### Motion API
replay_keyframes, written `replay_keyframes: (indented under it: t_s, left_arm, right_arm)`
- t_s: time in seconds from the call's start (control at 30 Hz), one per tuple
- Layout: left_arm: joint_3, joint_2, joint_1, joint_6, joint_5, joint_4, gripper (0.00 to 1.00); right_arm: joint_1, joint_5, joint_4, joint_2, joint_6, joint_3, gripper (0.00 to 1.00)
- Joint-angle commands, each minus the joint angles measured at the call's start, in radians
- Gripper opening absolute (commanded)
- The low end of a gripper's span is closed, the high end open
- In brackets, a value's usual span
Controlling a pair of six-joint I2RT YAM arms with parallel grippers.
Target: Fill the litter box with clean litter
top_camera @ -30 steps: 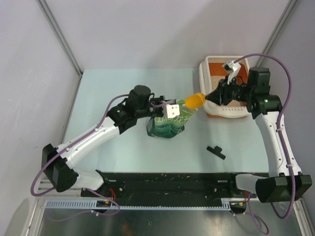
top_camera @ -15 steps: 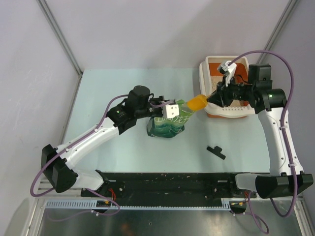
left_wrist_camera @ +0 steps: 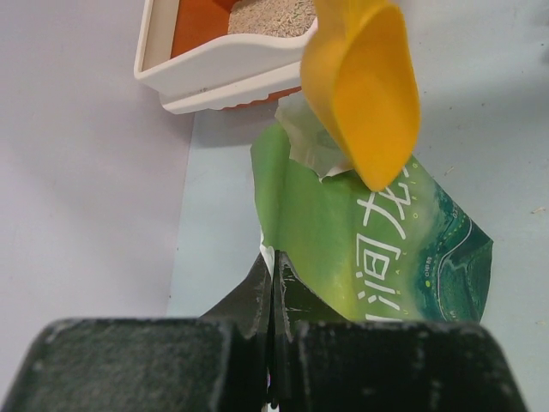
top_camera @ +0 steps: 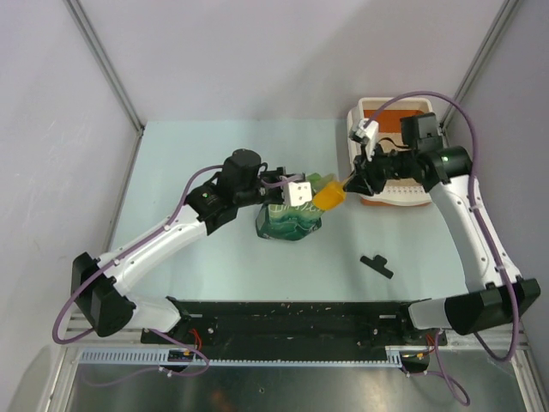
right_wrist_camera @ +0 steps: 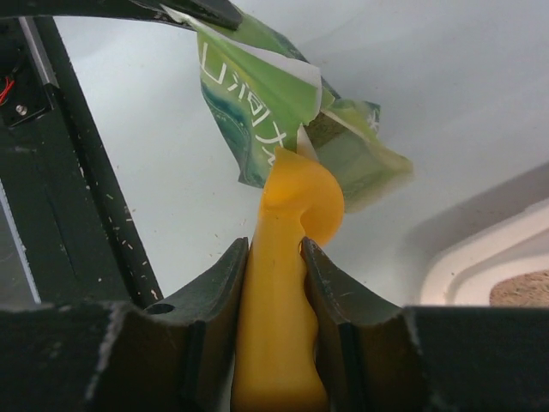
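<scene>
The litter box (top_camera: 403,196), orange with a white rim, stands at the back right, partly under my right arm. Clean litter (left_wrist_camera: 270,15) lies in it, pale and sandy, also seen as litter (right_wrist_camera: 523,287) in the right wrist view. My right gripper (top_camera: 352,184) is shut on the handle of a yellow-orange scoop (top_camera: 328,196), whose bowl hangs over the torn top of the green bag (top_camera: 292,221). No litter shows in the scoop (left_wrist_camera: 364,94) bowl. My left gripper (left_wrist_camera: 274,266) is shut on the bag's (left_wrist_camera: 360,249) upper edge, holding it upright.
A small black part (top_camera: 376,265) lies on the table near the front right. The litter box rim (left_wrist_camera: 223,64) is to the right of the bag, a little further back. Black rails run along the near table edge.
My right gripper has swung left from over the litter box, carrying the scoop to the bag's mouth. The left arm and the bag have stayed put.
</scene>
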Motion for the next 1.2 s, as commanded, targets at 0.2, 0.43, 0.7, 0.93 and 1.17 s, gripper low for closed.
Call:
replay_keyframes:
  t_s: [0.2, 0.43, 0.7, 0.93, 1.17]
  left_arm:
    - [-0.034, -0.092, 0.008, 0.008, -0.019, 0.018, 0.0]
    - [-0.039, -0.09, 0.008, 0.0, -0.013, 0.018, 0.0]
    - [-0.049, -0.102, 0.008, -0.003, -0.015, 0.017, 0.0]
    - [-0.046, -0.105, 0.008, -0.018, -0.003, 0.017, 0.0]
    - [-0.017, -0.102, 0.01, -0.109, 0.016, 0.018, 0.0]
  right_arm:
    - [-0.004, 0.001, -0.108, 0.132, -0.14, 0.272, 0.0]
    - [-0.003, -0.016, -0.239, 0.141, -0.192, 0.376, 0.0]
    - [0.028, 0.054, -0.17, 0.112, -0.213, 0.265, 0.0]
    - [0.084, 0.084, -0.055, 0.139, -0.179, 0.165, 0.0]
    - [0.187, 0.46, 0.157, 0.236, 0.46, 0.19, 0.0]
